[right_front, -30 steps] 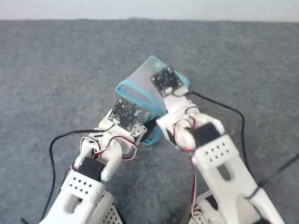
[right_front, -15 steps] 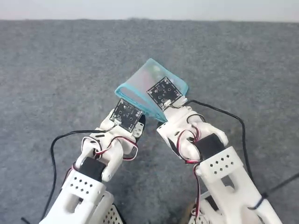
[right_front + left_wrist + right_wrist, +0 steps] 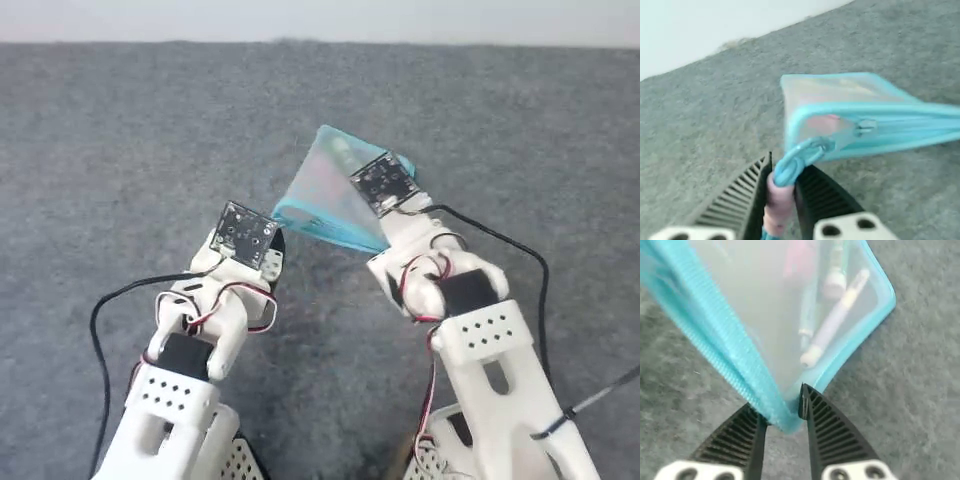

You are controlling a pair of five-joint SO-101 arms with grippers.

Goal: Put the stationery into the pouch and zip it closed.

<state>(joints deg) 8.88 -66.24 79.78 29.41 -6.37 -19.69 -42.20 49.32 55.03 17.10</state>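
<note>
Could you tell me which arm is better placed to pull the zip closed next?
Probably the left: the left gripper is shut on the teal loop at the zip end of the pouch, while the right gripper clamps a corner, anchoring it.

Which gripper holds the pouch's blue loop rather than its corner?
The left gripper: the loop sits in its grip, while the right gripper pinches a corner of the pouch.

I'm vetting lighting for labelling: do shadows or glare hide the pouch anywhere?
High view: soft even light on the grey mat, no hard shadows, pouch plain. Left wrist view: zip pull evenly lit. Right wrist view: no glare; pens show through.
</note>
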